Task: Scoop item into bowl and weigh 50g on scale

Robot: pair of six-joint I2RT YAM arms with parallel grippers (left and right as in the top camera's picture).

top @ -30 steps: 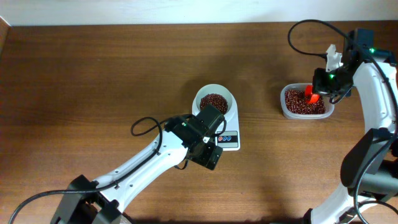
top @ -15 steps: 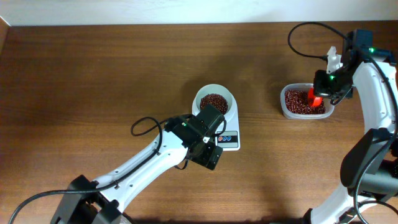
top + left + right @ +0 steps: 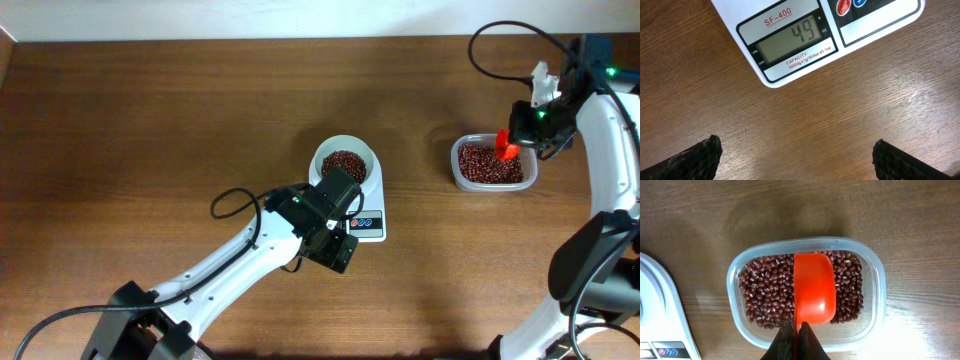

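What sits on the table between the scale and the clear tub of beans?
Nothing: in the overhead view the stretch between the scale and the tub is bare wooden table. The right wrist view shows the same.

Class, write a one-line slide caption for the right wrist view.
Right gripper, shut on an empty orange scoop, holds it over a clear tub of red-brown beans, scale at left.

Place: robot lab bench staged with kitchen goods
Surface: bare wood-grain tabletop (image 3: 150, 120), pale wall (image 3: 250, 18) behind
Machinery: white robot arms (image 3: 240, 255) trailing black cables (image 3: 232, 203)
Props: kitchen scale (image 3: 372, 224), clear tub (image 3: 879, 280) of beans (image 3: 480, 168), orange scoop (image 3: 814, 287)
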